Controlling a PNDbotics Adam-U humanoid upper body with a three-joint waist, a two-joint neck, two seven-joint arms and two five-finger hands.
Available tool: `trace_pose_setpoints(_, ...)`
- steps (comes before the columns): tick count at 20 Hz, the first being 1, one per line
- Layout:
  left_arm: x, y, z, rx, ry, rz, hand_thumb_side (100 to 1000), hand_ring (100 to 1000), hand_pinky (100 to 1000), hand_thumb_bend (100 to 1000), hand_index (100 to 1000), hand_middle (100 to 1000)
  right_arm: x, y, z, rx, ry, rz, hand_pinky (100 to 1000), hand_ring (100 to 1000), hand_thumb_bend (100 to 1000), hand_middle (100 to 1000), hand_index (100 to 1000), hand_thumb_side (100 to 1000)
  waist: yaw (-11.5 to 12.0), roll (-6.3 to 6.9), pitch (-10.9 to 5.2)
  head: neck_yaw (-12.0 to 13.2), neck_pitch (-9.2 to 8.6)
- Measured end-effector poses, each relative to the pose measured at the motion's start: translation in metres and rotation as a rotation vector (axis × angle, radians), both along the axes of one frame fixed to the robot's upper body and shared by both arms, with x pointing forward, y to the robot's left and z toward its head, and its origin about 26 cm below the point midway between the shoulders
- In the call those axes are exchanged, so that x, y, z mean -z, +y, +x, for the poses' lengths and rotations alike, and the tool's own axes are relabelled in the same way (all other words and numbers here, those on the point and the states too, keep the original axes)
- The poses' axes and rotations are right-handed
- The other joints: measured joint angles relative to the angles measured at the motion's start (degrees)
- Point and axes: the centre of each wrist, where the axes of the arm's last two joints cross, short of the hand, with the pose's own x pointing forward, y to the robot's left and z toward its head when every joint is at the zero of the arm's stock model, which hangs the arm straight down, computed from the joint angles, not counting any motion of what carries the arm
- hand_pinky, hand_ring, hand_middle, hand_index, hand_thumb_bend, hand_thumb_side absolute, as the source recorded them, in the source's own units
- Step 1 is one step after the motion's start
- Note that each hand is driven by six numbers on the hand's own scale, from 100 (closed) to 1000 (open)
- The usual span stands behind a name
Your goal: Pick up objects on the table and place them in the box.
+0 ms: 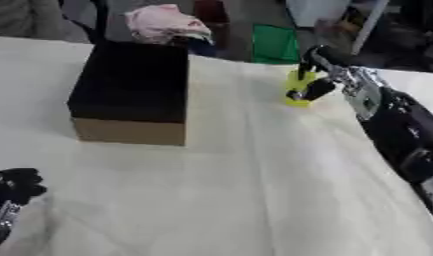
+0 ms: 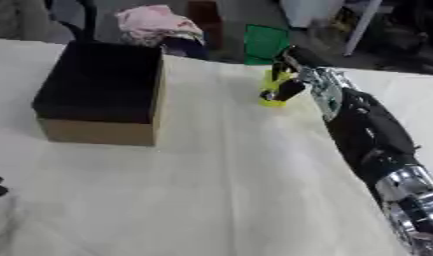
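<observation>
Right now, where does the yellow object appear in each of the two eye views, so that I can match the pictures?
Left eye view: the yellow object is upper right of centre, inside the right hand.
Right eye view: it is upper centre-right, nearer the middle, in the same hand.
Shared landmark: the box stands to its left in both views; a green thing lies behind it.

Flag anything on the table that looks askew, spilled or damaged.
Nothing stands out. The box sits flat and open, the right hand is closed around the yellow object, and the left hand idles near the lower left corner.
</observation>
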Motion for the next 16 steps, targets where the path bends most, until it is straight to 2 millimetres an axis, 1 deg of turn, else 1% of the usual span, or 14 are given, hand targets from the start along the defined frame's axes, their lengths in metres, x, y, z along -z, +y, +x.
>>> trace_pose_setpoints(3,0.0,0.0,0.0,0.0,0.0,0.0,627,578,677,533,682,569,0.0,0.002,0.0,-0.002,-0.031,-0.006,619,647,451,253,432,129,-0.03,0.0,0.0,0.0,0.0)
trace_pose_setpoints(4,0.0,0.0,0.0,0.0,0.0,0.0,624,578,678,535,681,568,0.0,0.002,0.0,-0.004,-0.036,-0.008,612,637,436,244,427,100,-0.03,0.0,0.0,0.0,0.0)
trace_pose_setpoints(5,0.0,0.0,0.0,0.0,0.0,0.0,624,578,678,535,681,568,0.0,0.004,0.001,-0.01,-0.041,-0.008,613,637,435,245,428,100,-0.06,0.0,-0.08,0.0,0.0)
trace_pose_setpoints(6,0.0,0.0,0.0,0.0,0.0,0.0,624,577,678,536,681,568,-0.002,0.008,0.002,-0.025,-0.056,-0.012,613,638,406,245,429,136,-0.23,0.0,-0.24,0.01,0.0)
trace_pose_setpoints(7,0.0,0.0,0.0,0.0,0.0,0.0,623,577,678,535,681,568,-0.008,0.012,0.003,-0.045,-0.078,-0.017,613,638,431,245,429,100,-0.39,0.0,-0.44,0.02,0.0)
trace_pose_setpoints(12,0.002,0.001,-0.001,-0.001,0.005,0.0,620,577,679,536,681,568,-0.045,0.044,0.008,-0.165,-0.188,-0.036,613,638,420,245,431,100,-0.21,-0.01,-1.25,0.05,0.05)
trace_pose_setpoints(16,0.003,0.001,-0.002,0.0,0.009,0.001,619,577,679,537,681,568,-0.07,0.077,0.011,-0.268,-0.242,-0.033,613,638,418,246,433,100,0.43,-0.05,-1.79,0.02,0.11)
